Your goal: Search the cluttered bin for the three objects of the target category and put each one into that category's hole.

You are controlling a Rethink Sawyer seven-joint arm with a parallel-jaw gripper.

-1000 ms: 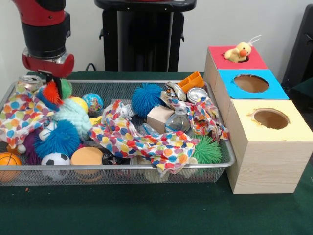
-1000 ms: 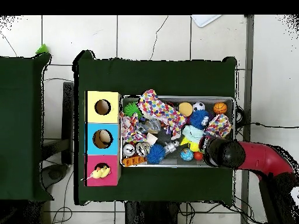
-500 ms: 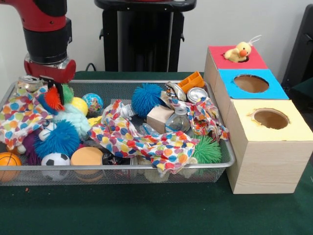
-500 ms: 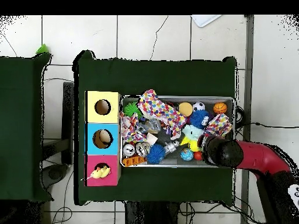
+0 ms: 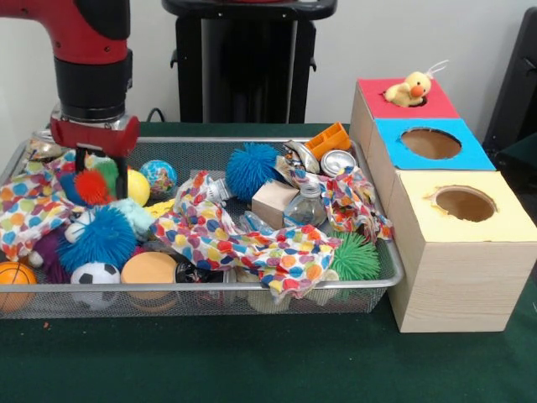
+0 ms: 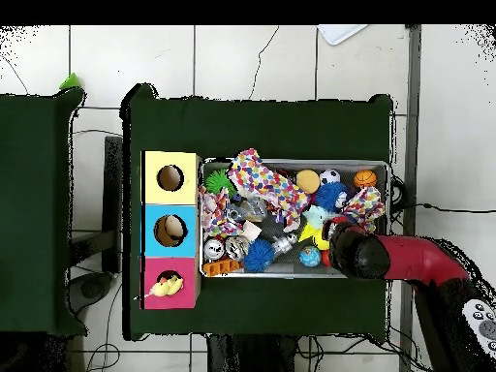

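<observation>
Since the earlier frames the arm has shifted rightward in the front view, so the gripper (image 5: 102, 170) now hangs over the left end of the mesh bin (image 5: 382, 252), its 2 black fingers down among the toys around a red-orange spiky ball (image 5: 92, 188); whether they grip it cannot be told. At the right stand 3 wooden boxes, red (image 5: 376, 96), blue (image 5: 482, 158) and yellow (image 5: 512, 222), each with 1 hole; a yellow plush duck (image 5: 409, 89) sits in the red one. The front view shows 2 blue spiky balls (image 5: 99, 238) and 1 green spiky ball (image 5: 356, 255). Overhead, the arm (image 6: 363, 255) hides the gripper, but the duck (image 6: 167, 286) shows at lower left.
</observation>
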